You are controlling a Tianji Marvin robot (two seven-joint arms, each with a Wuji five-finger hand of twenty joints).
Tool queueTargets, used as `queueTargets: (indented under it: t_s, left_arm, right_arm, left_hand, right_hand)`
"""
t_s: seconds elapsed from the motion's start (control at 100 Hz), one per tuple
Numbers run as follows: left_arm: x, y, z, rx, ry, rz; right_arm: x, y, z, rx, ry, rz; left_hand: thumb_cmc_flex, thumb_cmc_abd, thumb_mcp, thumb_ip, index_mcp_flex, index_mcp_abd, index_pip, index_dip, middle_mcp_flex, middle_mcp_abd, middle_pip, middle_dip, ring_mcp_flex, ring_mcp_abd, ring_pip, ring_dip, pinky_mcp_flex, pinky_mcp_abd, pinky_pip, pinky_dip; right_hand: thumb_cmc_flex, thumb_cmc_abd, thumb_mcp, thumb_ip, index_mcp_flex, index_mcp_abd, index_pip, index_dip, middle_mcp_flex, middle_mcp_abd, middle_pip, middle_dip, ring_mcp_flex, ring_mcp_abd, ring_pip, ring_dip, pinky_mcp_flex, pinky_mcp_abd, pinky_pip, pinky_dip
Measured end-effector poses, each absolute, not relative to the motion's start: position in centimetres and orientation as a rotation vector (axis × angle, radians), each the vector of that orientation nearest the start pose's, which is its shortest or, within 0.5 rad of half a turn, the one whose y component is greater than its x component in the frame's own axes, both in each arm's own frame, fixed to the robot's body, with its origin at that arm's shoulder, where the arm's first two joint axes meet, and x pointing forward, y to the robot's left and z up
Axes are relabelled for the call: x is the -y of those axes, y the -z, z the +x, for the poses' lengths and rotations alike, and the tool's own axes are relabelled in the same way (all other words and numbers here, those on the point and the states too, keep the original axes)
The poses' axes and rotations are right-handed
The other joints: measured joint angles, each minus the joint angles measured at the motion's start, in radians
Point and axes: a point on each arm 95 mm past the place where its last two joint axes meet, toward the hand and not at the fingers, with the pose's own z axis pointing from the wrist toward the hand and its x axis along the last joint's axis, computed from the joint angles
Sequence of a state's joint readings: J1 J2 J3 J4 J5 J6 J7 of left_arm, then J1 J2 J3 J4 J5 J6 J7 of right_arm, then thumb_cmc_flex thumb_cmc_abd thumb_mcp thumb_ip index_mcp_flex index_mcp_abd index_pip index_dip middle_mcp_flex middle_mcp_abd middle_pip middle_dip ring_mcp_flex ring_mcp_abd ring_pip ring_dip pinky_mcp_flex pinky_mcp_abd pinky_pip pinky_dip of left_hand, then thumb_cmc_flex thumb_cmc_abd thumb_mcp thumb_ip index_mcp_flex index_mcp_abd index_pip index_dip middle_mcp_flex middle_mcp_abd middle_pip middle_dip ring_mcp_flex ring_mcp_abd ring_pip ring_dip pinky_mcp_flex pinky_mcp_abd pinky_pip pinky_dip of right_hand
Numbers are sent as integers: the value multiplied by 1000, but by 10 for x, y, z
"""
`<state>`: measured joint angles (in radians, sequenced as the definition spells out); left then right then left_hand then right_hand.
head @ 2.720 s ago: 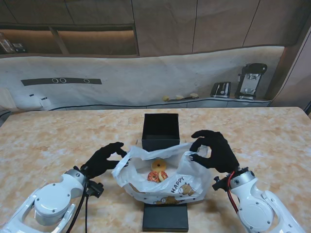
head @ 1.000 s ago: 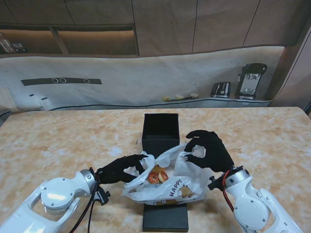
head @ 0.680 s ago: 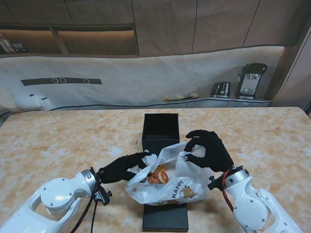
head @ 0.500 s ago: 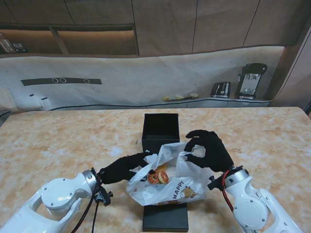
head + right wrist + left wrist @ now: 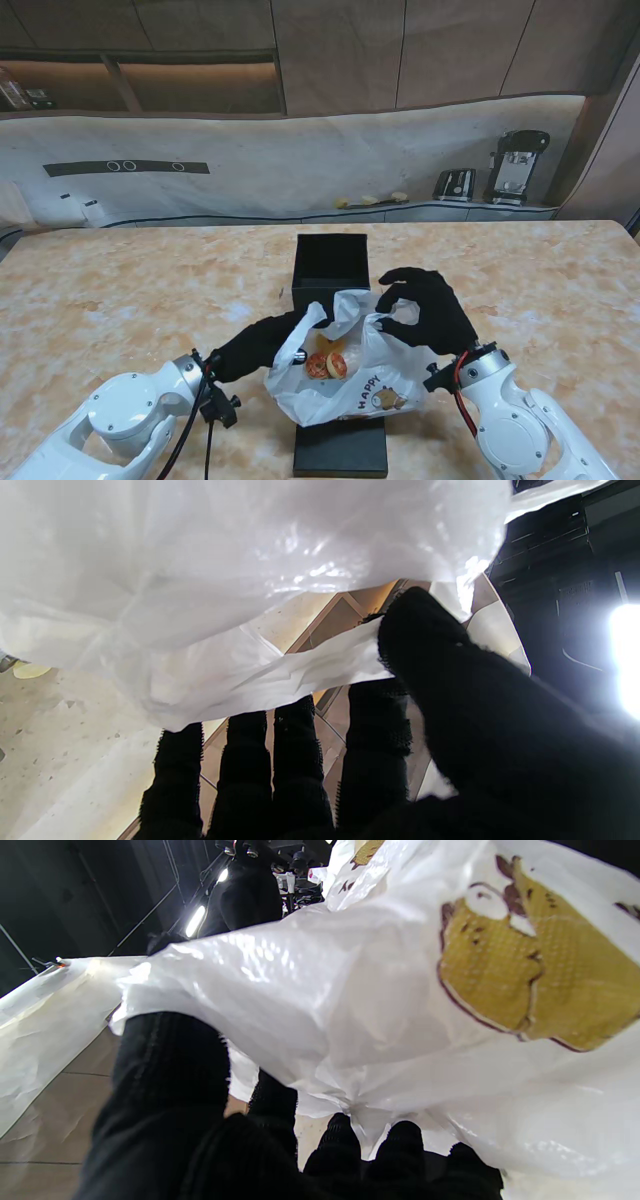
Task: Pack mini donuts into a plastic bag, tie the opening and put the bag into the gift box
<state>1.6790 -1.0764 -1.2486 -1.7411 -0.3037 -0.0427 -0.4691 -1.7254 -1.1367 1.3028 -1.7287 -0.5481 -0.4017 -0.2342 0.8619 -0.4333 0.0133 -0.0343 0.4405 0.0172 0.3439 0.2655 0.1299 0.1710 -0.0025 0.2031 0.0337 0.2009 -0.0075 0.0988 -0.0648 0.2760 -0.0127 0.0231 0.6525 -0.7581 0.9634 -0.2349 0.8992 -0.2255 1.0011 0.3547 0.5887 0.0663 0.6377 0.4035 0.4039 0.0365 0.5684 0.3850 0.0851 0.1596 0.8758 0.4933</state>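
One white plastic bag (image 5: pixel 350 375) printed with a brown cartoon, sagging between open black gift box (image 5: pixel 331 263) and flat black lid (image 5: pixel 340 447), with three mini donuts (image 5: pixel 322 365) visible inside. Left hand (image 5: pixel 262 344) open at left handle, right hand (image 5: pixel 425 310) pinched on right handle, both drawn together over the mouth.

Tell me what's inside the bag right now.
Through the bag's open mouth, mini donuts show, orange and red, at least three. Any deeper ones are hidden by the white plastic. The right hand grips its rim, the left hand is open at the rim.
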Motion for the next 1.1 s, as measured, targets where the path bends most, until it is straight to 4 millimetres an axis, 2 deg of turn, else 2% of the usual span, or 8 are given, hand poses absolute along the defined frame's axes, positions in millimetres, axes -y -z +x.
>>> queueTargets:
  t_s: [0.15, 0.2, 0.3, 0.41, 0.57, 0.85, 1.1]
  left_arm:
    - [46, 313, 345, -1189, 2352, -2486]
    - [47, 313, 344, -1188, 2355, -2480]
    - [50, 309, 342, -1159, 2344, -2425]
    - [54, 301, 340, -1117, 2321, -2329]
    - [62, 295, 335, -1095, 2262, -2354]
    - [70, 291, 326, -1119, 2234, -2364]
    - [78, 290, 320, -1144, 2199, -2375]
  right_arm:
    - [-14, 285, 354, 1300, 2793, -1597]
    - [-15, 284, 353, 1299, 2794, -1595]
    - [-15, 283, 353, 1292, 2800, -1588]
    - [-17, 281, 352, 1279, 2811, -1576]
    - [-23, 278, 348, 1248, 2820, -1555]
    - [-35, 272, 344, 1215, 2818, -1525]
    - [-49, 273, 341, 1209, 2785, -1518]
  left_hand:
    - [-13, 0, 0, 0, -70, 8, -35, -21, -12, 12, -1, -43, 0, 0, -1, -24, 0, 0, 0, -8]
    - [-17, 0, 0, 0, -70, 22, -35, -21, -12, 15, -1, -49, 0, 1, -1, -25, 0, 0, 0, -8]
    - [-38, 0, -1, 0, -124, 79, -47, -21, -12, 26, -1, -58, 0, 1, -1, -25, 0, 2, 0, -9]
    - [-52, 0, -2, 0, -124, 159, -47, -21, -12, 35, -1, -58, 0, 1, -1, -25, 0, 9, 0, -9]
    - [-63, -1, -2, 0, -119, 219, -48, 17, -12, 48, -1, -38, 0, 2, 0, 6, 0, 14, 0, -6]
    - [-63, -1, -2, 0, -118, 227, -48, 102, -12, 58, -1, 3, 0, 4, 1, 54, 0, 24, 0, 40]
    - [-63, -1, -2, 0, -118, 236, -48, 144, -12, 62, -1, 18, 0, 13, 2, 91, -1, 30, -1, 68]
  right_hand:
    - [0, 0, 0, 0, 0, 0, 0, 0, 0, 0, 0, 0, 0, 0, 0, 0, 0, 0, 0, 0]
    - [0, 0, 0, 0, 0, 0, 0, 0, 0, 0, 0, 0, 0, 0, 0, 0, 0, 0, 0, 0]
    - [0, 0, 0, 0, 0, 0, 0, 0, 0, 0, 0, 0, 0, 0, 1, 0, 0, 0, 0, 0]
    - [0, 0, 0, 0, 0, 0, 0, 0, 0, 0, 0, 0, 0, 0, 2, 0, 0, 0, 0, 0]
    - [0, 0, 11, 0, 0, 28, 0, 0, -1, 0, 2, 0, 0, 0, 3, 0, 0, 0, 0, 0]
    - [26, 0, -4, 0, 3, 77, 11, 0, -9, 0, 14, 0, -1, 0, 11, 0, 0, 0, 0, 0]
    - [50, -63, -34, 0, 15, 79, 60, 0, -15, 0, 14, 0, -11, 0, 16, 0, 0, 0, 0, 0]
